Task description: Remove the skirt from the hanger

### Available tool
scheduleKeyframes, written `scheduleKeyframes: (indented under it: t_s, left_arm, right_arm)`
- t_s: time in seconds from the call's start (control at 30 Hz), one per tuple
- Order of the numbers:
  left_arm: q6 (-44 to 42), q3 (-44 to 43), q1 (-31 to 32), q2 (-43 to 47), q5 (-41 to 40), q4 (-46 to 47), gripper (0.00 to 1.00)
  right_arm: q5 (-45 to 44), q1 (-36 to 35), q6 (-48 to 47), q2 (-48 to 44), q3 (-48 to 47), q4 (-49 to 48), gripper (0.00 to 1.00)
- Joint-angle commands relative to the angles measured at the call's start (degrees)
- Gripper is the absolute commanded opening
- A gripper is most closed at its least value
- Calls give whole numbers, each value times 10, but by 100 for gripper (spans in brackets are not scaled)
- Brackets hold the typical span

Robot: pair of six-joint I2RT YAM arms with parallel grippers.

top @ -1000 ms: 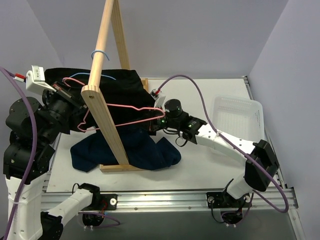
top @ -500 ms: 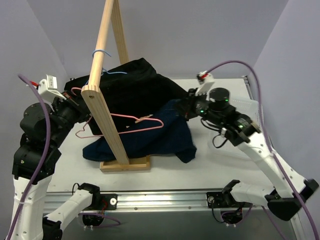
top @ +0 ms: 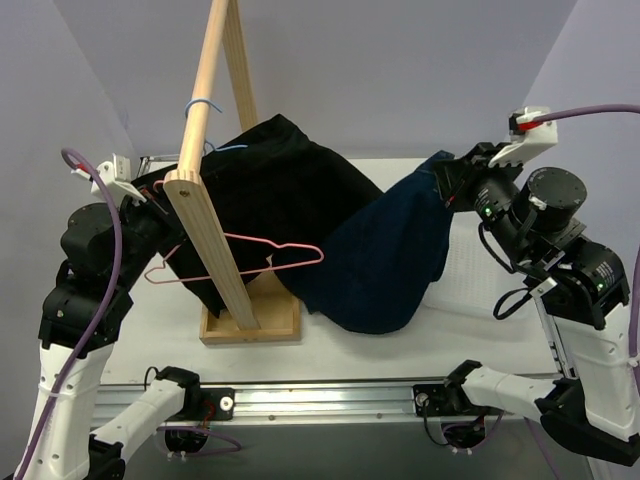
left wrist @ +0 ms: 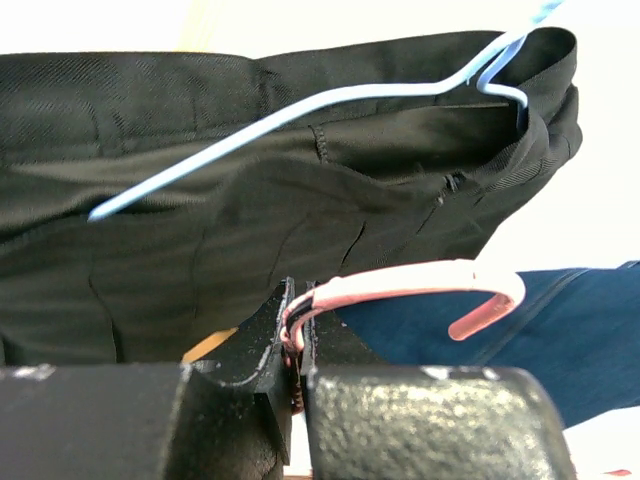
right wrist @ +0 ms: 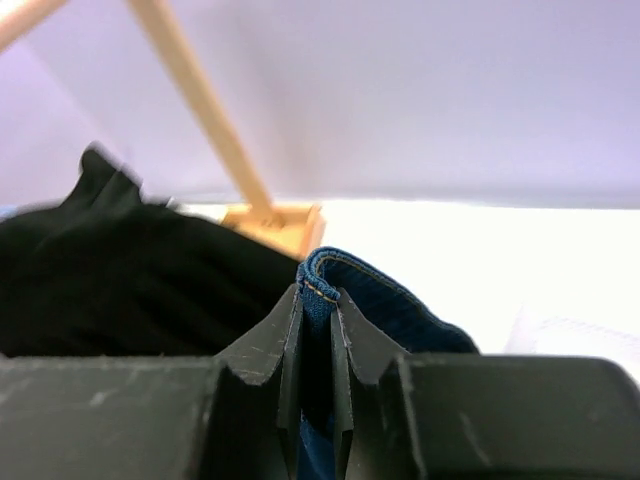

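Observation:
The blue denim skirt (top: 385, 260) hangs stretched from my right gripper (top: 447, 178), which is raised at the right and shut on its waistband (right wrist: 316, 295). Its lower end drapes onto the table beside the rack base. The pink wire hanger (top: 245, 252) lies bare across the wooden post, apart from the skirt. My left gripper (top: 150, 190) is shut on the hanger's neck just below the hook (left wrist: 420, 285), the wire pinched between the jaws (left wrist: 298, 300).
A black garment (top: 280, 175) on a light blue hanger (left wrist: 300, 110) hangs from the wooden A-frame rack (top: 205, 120), whose base (top: 250, 325) sits mid-table. A white tray (top: 470, 285) lies at the right, partly behind the skirt and right arm.
My right gripper has risen and swung far right, pulling the skirt off the pink hanger and away from the rack. The left gripper kept hold of the hanger and shifted slightly.

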State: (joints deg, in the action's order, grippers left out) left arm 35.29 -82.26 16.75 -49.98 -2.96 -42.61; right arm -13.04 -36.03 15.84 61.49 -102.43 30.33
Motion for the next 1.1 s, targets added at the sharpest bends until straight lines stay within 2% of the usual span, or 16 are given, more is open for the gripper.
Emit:
scheduleKeyframes:
  t_s: [0.0,0.17,0.33,0.57,0.73,0.93,1.07]
  left_arm:
    - [-23,7,-1,3,-1,12,2]
    - [-28,22,-1,1,0,19,2]
    - [-29,39,-1,-4,2,31,2]
    - [-32,61,-1,-21,9,46,2]
    - [-41,61,-1,-34,10,51,2]
    - [-46,64,-1,-26,11,51,2]
    - [-52,70,-1,-20,10,46,2]
  right_arm:
    - [-120,2,-57,11,-68,-71,0]
    - [-207,2,-146,67,-193,-76,0]
    - [-294,0,-243,102,-233,-155,0]
    - [-335,-2,-362,157,-308,-256,0]
    - [-371,-2,-445,159,-257,-345,0]
    - [-383,1,-445,146,-194,-379,0]
    - [-394,21,-414,100,-82,-401,0]
